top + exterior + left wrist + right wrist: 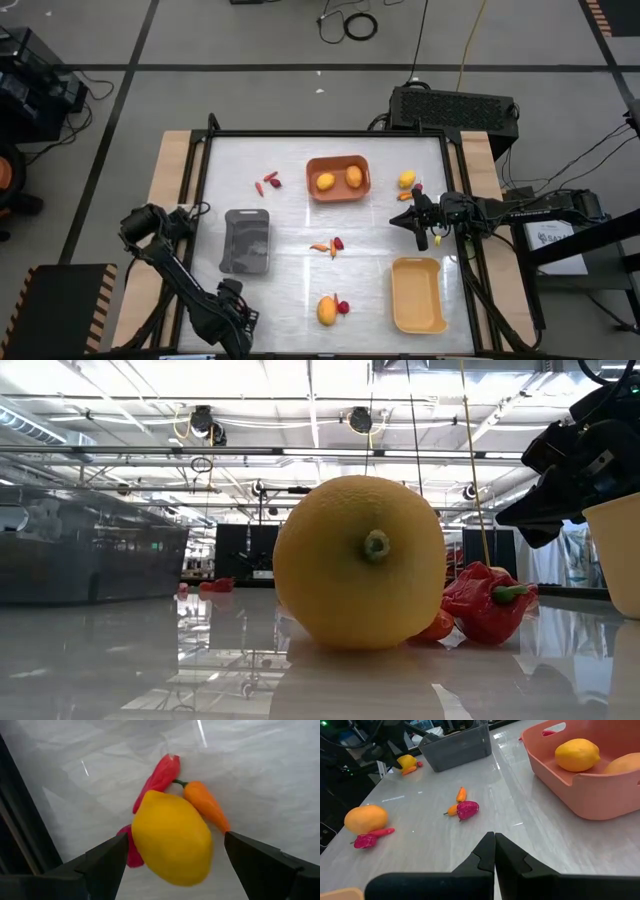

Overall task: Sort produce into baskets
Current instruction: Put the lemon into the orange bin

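— So, where does the fruit lie?
— Two yellow-orange fruits (339, 179) sit in the orange basket (338, 194) at the far middle of the table (300, 230). Another fruit (406, 180) lies just right of that basket, with a small orange chili beside it. A fourth fruit (326, 310) rests near the front edge, touching a red pepper (343, 307).
— And the small pieces?
— An orange chili and a red piece (330, 245) lie together mid-table; red bits (268, 182) lie left of the orange basket.
— The other baskets?
— The grey basket (247, 241) is on the left side, the yellow basket (418, 294) at the front right. Neither shows anything inside.
— The grippers?
— The right gripper (494, 851) hangs by the right edge between the orange and yellow baskets, fingers pressed together, empty. The left gripper (172, 857) hovers at the front-left over a fruit (171, 837), a red chili (159, 779) and an orange chili (207, 806), fingers spread wide.
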`<state>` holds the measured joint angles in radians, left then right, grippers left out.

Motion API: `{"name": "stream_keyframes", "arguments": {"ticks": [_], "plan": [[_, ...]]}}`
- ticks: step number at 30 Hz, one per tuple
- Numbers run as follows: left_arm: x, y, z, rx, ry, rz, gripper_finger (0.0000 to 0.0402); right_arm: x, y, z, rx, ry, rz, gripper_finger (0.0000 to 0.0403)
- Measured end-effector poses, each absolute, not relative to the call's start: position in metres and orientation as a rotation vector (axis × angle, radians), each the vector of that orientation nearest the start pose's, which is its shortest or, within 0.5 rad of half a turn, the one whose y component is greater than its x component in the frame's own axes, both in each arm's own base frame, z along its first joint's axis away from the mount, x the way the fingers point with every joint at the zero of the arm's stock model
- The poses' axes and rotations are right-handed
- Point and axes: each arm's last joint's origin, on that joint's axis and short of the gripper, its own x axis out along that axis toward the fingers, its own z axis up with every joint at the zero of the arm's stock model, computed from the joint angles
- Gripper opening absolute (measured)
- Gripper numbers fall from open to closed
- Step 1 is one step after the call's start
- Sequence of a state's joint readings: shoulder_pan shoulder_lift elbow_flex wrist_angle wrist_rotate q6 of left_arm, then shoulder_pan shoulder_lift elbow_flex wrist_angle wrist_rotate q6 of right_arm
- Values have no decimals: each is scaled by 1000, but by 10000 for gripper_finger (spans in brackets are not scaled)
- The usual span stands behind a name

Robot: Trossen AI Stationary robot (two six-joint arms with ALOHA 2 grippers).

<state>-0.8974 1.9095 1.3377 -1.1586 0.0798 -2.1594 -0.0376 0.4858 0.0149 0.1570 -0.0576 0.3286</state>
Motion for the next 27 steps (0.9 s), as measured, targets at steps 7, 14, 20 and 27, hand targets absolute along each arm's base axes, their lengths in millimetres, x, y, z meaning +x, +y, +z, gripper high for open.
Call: {"name": "stream_keyframes", "arguments": {"ticks": [7,14,20,27], "plan": [[203,-259,169,-858,1447,1114,332,124,-3,139,340,314,-32,0],[203,-259,169,-857,1458,1107,292,124,-3,139,340,314,-32,0],[202,-260,169,-862,1480,1111,257,124,-3,139,340,314,-32,0],[203,-260,174,-836,1491,1076,244,124,-3,139,340,314,-32,0]]}}
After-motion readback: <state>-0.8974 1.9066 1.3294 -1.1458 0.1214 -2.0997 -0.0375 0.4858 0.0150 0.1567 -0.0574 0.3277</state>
